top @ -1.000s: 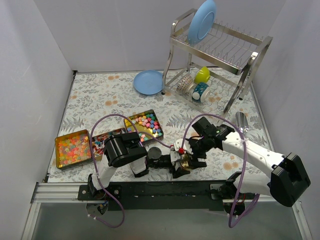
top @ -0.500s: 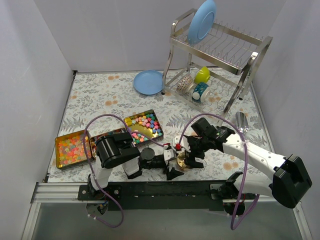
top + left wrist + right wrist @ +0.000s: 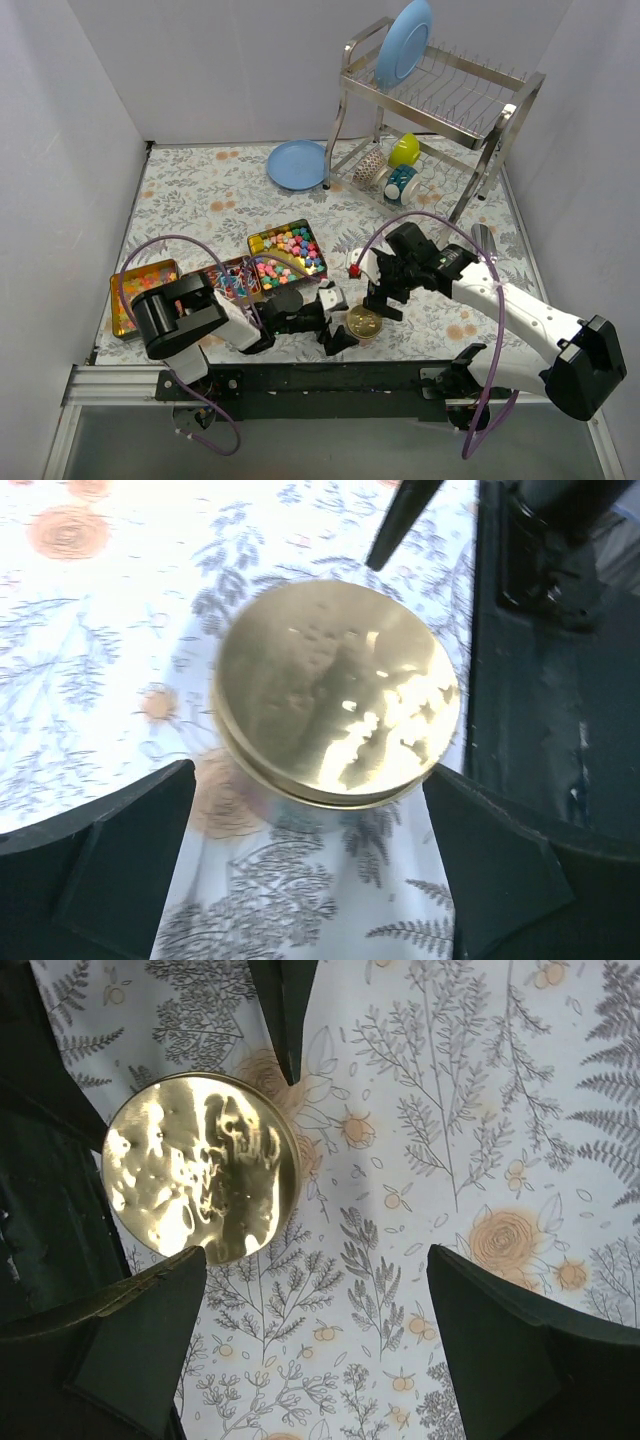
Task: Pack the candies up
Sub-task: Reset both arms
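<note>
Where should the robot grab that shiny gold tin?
By its side wall, coming straight down from above with one finger on each opposite side. The gold tin lies flat on the table. It is round and low, and its smooth top gives nothing to pinch.

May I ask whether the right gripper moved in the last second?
Yes: the right gripper has backed off the round gold tin toward the dish rack.

No lettering, numbers or brand marks that we can read, gold lid (image 3: 335, 690) plain and shiny, tin (image 3: 316, 243) holding the candies (image 3: 290, 248) too small for us to tell.
</note>
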`<state>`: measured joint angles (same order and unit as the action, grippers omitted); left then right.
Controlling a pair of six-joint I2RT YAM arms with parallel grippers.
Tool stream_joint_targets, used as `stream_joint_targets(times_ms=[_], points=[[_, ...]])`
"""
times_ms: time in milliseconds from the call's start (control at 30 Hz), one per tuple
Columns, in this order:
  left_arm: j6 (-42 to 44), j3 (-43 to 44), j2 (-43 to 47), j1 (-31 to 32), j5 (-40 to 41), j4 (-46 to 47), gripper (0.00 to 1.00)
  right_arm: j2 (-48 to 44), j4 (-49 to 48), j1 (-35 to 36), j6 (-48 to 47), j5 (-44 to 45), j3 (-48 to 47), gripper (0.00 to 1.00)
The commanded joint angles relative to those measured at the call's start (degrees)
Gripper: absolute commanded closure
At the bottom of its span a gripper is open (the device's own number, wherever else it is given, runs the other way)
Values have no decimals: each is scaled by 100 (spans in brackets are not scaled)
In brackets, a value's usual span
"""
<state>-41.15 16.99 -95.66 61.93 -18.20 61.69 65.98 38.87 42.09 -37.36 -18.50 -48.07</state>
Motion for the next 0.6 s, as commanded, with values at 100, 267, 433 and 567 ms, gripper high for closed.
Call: stream_joint_targets(times_ms=[100,267,433,567], points=[[10,339,2229,-655,387,-2640,2,178,67,-534,1291,838,-1089,2],[-34,1014,3474,-1218,737,-4031,2,250,112,-719,2426,1824,-1354,2],[-86,1534,3896,-1727,959,-5447,2,179,-134,-877,2594,2140,-1284,2],[-262,1895,4055,-2718,896,-6071,2,197,-187,-1053,2532,2132,-1459,2]])
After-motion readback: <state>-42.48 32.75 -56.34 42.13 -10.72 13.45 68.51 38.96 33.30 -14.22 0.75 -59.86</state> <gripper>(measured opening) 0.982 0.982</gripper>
